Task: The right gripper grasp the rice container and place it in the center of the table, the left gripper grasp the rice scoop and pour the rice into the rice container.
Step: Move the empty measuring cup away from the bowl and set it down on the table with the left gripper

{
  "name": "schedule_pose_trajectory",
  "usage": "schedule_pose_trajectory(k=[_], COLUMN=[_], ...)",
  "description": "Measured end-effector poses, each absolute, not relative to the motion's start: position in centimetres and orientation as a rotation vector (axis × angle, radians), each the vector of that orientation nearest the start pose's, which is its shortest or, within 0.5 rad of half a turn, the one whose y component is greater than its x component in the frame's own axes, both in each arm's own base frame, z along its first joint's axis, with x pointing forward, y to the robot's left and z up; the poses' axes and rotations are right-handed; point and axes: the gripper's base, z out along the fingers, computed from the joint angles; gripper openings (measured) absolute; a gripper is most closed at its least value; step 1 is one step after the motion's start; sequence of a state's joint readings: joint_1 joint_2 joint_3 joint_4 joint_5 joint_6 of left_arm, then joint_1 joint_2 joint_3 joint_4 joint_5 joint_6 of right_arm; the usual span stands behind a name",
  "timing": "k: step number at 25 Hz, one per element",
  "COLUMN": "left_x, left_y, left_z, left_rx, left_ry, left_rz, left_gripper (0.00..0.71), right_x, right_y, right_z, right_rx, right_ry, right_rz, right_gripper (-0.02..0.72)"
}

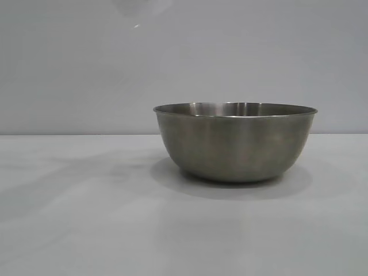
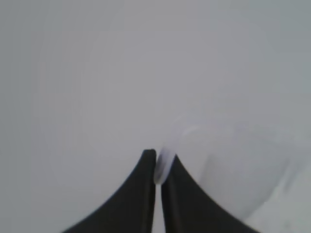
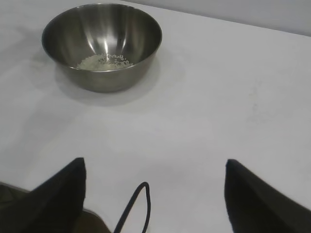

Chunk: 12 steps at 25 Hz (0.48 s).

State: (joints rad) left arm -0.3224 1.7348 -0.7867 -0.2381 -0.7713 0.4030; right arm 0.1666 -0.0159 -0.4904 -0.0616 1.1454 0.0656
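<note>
The steel rice container [image 1: 236, 141] stands on the white table [image 1: 86, 218], right of centre in the exterior view. In the right wrist view it [image 3: 102, 43] holds a small heap of rice [image 3: 104, 61] at its bottom. My left gripper [image 2: 158, 162] is shut on the handle of the translucent rice scoop [image 2: 233, 160], held up in the air; a faint part of the scoop [image 1: 141, 7] shows at the top edge of the exterior view. My right gripper [image 3: 154, 167] is open and empty, drawn back from the container above bare table.
A black cable loop [image 3: 138, 204] hangs between the right gripper's fingers. A plain grey wall [image 1: 69, 69] stands behind the table.
</note>
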Motion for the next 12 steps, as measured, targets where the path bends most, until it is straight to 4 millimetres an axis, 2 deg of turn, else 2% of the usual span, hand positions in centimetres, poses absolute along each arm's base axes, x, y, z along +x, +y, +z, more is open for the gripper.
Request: schedule_pose_trajectory(k=[3,7,12], left_x=[33.2,32.8,32.9], left_y=[-8.3,-7.6,-7.6], left_z=[19.8,19.4,16.0], left_rx=[0.299,0.226,0.182], left_ry=[1.655,1.608,1.645], left_rz=[-0.009,-0.086,-0.129], left_gripper=[0.0,0.0,0.0], right_x=[-0.9,-0.9,-0.9], right_y=[-0.7,-0.7,-0.7], right_z=[26.8,26.8,26.8], right_rx=[-0.091,-0.087,-0.087], right_ry=[2.119,2.119,2.117], right_rz=[0.063,0.061,0.061], right_gripper=[0.544,0.544,0.544])
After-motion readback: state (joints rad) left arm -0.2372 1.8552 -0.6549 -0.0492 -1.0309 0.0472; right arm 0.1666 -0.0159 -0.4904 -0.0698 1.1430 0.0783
